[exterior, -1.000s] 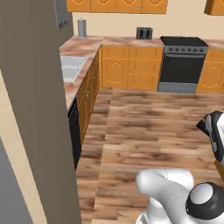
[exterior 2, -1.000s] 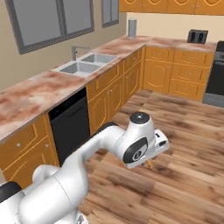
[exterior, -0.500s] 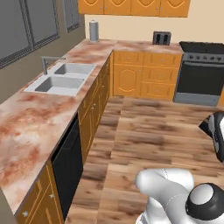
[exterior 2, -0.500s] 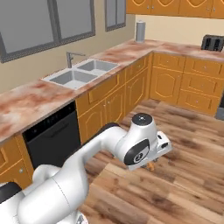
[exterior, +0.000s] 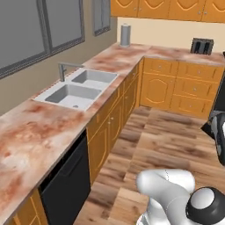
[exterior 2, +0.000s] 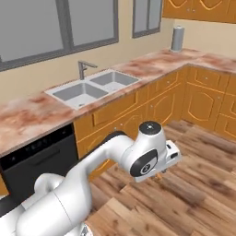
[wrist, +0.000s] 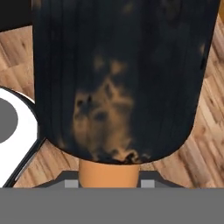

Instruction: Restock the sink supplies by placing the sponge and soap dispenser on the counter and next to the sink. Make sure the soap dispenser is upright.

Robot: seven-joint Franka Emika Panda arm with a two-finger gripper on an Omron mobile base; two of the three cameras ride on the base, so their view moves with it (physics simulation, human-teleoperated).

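My jaws are clamped on a dark, brown-blotched bottle with an orange neck, which I take to be the soap dispenser (wrist: 116,78). In the hand view its body looms from the centre up toward 12 o'clock, with the neck at 6 o'clock down between the tips. Its long axis runs across the hand, so I judge that how upright it sits depends wholly on how I turn the wrist.

In the right base view the gripper (exterior 2: 159,174) hangs low over the wood floor (exterior 2: 193,184), tucked under the white forearm, with a bit of orange peeking out. From there the sink (exterior 2: 94,86) lies up at about 10 o'clock, well apart, set in the counter (exterior 2: 27,117). That is the direction the coming move turns on: up and toward the bare stone just beside the basins.

The left base view gives the sink and the faucet (exterior: 66,69) clearly. I cannot find the sponge.
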